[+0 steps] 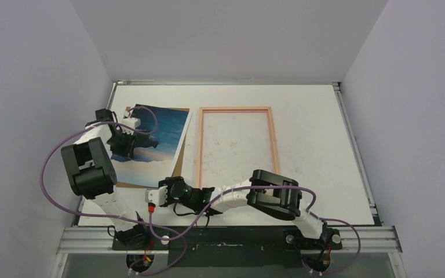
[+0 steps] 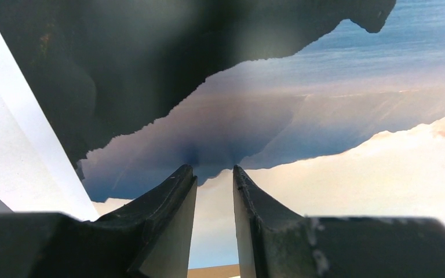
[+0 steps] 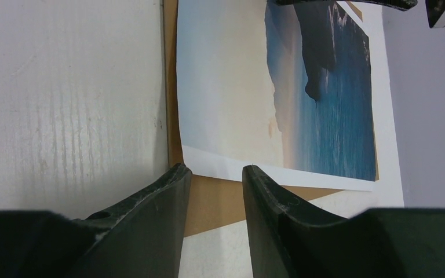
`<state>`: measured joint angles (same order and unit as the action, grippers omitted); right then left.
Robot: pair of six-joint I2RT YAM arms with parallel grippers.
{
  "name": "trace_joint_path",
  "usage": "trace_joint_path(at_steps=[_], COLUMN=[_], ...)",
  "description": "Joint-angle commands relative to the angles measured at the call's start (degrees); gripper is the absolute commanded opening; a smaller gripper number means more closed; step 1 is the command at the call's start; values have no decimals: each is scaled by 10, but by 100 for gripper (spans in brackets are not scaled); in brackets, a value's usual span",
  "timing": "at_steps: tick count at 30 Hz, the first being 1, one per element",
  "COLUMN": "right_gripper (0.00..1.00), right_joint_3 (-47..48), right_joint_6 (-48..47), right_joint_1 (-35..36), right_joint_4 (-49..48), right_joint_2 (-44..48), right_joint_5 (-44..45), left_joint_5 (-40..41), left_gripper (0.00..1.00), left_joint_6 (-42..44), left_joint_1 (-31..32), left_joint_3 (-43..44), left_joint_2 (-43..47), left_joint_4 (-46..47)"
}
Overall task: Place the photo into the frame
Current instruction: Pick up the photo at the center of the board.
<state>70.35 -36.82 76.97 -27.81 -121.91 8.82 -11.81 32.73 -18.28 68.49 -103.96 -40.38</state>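
Observation:
The photo [image 1: 162, 130], blue sky with dark cloud and pale clouds at its near end, lies flat on the table left of the frame [image 1: 234, 108], on top of a brown backing board [image 1: 133, 184]. The frame is a thin pale-pink rectangle lying flat with nothing inside it. My left gripper [image 1: 126, 147] is down over the photo's left half; in the left wrist view its gripper [image 2: 214, 171] is open by a narrow gap, tips at the photo [image 2: 324, 116]. My right gripper [image 1: 153, 195] is open low at the board's near right corner [image 3: 214, 200], just short of the photo [image 3: 232, 104].
The white table [image 1: 313, 150] ends in grey walls at left, back and right. A metal rail [image 1: 237, 237] with the arm bases runs along the near edge. Purple cables loop around both arms. A strip of board [image 2: 214, 271] shows between the left fingers.

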Motion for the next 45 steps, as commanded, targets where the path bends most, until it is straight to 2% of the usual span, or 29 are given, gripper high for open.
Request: trace_joint_path(at_steps=[1,6,16,22,31,33,38,45], right_gripper=[39,47,45,26,9,6,5,5], right_joint_3=[32,35,38,33,67,73,89,109], right_joint_6=[1,-12,-32,-72,-69,-70,-43,24], right_joint_1=[4,4,13,20,22,21,11,-9], right_joint_4=[-34,-51,-104,-161,-93,-78,-57,-51], right_joint_2=[-16,-24,-41,-62,-55,-52,-44,-23], right_joint_5=[5,15,37,62,23,16,8,-4], left_joint_5=[-11,-18,-31,-32,-41,-56,-111,-253], left_gripper=[28,27,25,25,24,24,29,46], left_joint_6=[10,11,21,27,33,33,22,24], left_joint_1=[3,3,3,3,3,1,-5,-39], left_joint_3=[6,14,20,20,27,43,122,298], left_joint_2=[1,-5,-14,-26,-20,-16,-6,32], left_joint_4=[-10,-22,-43,-51,-66,-88,-170,-295])
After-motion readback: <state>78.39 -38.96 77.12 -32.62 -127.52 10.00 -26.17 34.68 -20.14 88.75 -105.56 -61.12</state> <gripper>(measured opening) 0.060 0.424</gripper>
